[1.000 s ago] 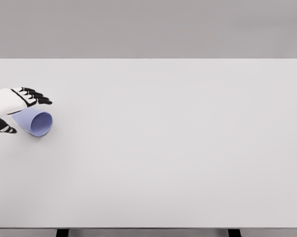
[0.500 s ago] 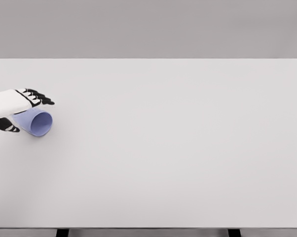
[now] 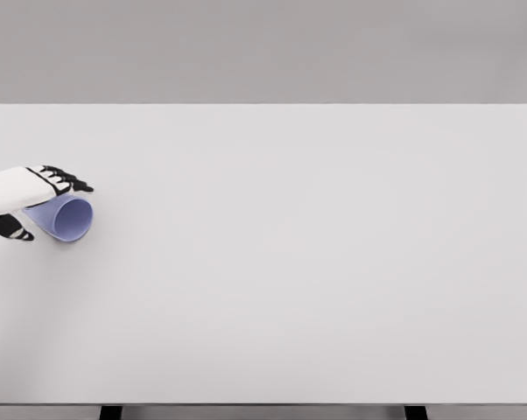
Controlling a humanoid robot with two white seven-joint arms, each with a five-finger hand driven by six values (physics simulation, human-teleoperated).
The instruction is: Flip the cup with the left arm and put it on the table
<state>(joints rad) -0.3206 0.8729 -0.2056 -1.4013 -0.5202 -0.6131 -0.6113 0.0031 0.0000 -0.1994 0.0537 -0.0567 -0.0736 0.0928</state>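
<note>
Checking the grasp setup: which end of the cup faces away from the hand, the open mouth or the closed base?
The open mouth of the cup faces right; the left hand covers the base end.

a single head view is provided. the camera sits above the near edge of the table [image 3: 316, 262] and faces forward and downward across it. the whole tabletop fills most of the frame, with the far edge running level across the upper part and a plain grey backdrop beyond. the near edge shows at the bottom, with two dark supports under it. the left hand [image 3: 23, 194] enters at the left edge. the framing is wide, not close.
</note>
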